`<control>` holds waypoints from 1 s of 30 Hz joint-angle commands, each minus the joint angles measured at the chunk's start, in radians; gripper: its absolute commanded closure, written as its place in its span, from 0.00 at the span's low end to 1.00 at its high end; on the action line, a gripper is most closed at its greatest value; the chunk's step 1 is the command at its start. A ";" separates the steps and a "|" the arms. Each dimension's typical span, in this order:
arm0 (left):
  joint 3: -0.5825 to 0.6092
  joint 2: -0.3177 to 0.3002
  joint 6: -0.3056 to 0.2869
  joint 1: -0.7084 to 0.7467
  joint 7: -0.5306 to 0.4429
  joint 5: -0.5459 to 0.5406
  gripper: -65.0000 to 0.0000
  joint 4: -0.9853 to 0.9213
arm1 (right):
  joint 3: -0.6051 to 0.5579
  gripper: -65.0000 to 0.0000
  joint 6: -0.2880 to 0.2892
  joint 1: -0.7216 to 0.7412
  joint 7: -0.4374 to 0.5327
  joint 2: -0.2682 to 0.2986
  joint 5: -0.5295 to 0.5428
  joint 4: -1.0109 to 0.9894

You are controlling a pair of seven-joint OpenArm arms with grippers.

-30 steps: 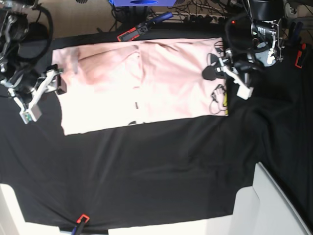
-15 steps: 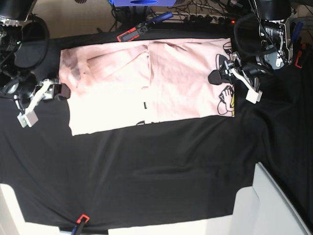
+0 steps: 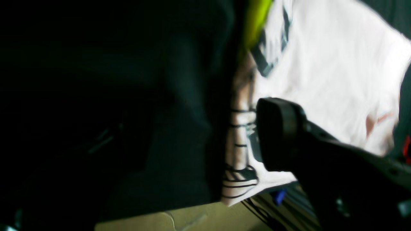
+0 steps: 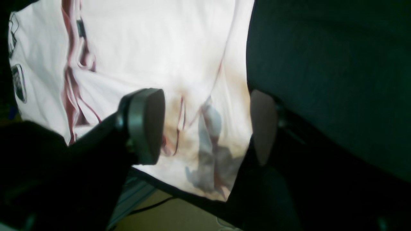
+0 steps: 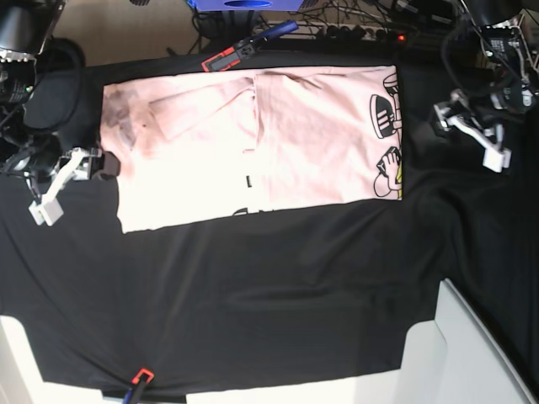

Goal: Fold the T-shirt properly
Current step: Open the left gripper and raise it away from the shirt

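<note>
The pale pink T-shirt (image 5: 253,143) lies flat in a folded rectangle on the black table cloth (image 5: 278,286), with cartoon print along its right edge (image 5: 387,139). My left gripper (image 5: 467,133) hovers open just right of that edge, touching no fabric. In the left wrist view only one black finger (image 3: 279,134) shows, above the printed hem (image 3: 239,160). At the T-shirt's left edge my right gripper (image 5: 76,181) stands open. Its two pads are wide apart in the right wrist view (image 4: 202,128), over the T-shirt's border (image 4: 221,96), with nothing pinched.
A red-and-black clamp (image 5: 223,57) lies at the cloth's far edge, beside a blue box (image 5: 244,4) and cables (image 5: 354,29). Another clamp (image 5: 139,377) grips the front edge. A white panel (image 5: 472,353) rises at the lower right.
My left gripper has opened, let go of the T-shirt's printed right edge and drawn away to the right. The T-shirt slid right, then settled. My right gripper backed slightly left.
</note>
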 commanded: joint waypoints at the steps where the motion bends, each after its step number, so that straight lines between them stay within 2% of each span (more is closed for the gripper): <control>1: -0.024 -0.021 -0.003 -0.004 0.014 -0.016 0.18 0.031 | 0.003 0.35 0.011 0.024 0.012 0.015 0.017 0.009; 4: -0.062 -0.032 -0.003 -0.005 0.053 -0.021 0.15 0.091 | 0.003 0.35 0.106 0.056 0.012 0.018 0.015 -0.040; 5: -0.073 -0.032 -0.003 -0.004 0.054 -0.019 0.15 0.115 | 0.003 0.35 0.120 0.068 0.012 0.024 0.014 -0.071; 10: -0.145 -0.031 -0.003 0.036 0.054 -0.016 0.15 0.216 | 0.003 0.35 0.120 0.123 0.024 0.056 0.012 -0.262; 15: -0.188 -0.032 -0.003 0.059 0.054 -0.016 0.15 0.226 | 0.003 0.35 0.120 0.134 0.024 0.073 0.012 -0.293; 25: -0.239 -0.034 -0.003 0.065 0.054 -0.016 0.15 0.226 | 0.003 0.35 0.120 0.131 0.021 0.015 0.012 -0.296; 30: -0.240 -0.040 -0.003 0.079 0.054 -0.016 0.15 0.227 | 0.003 0.35 0.120 0.131 0.021 0.010 0.010 -0.298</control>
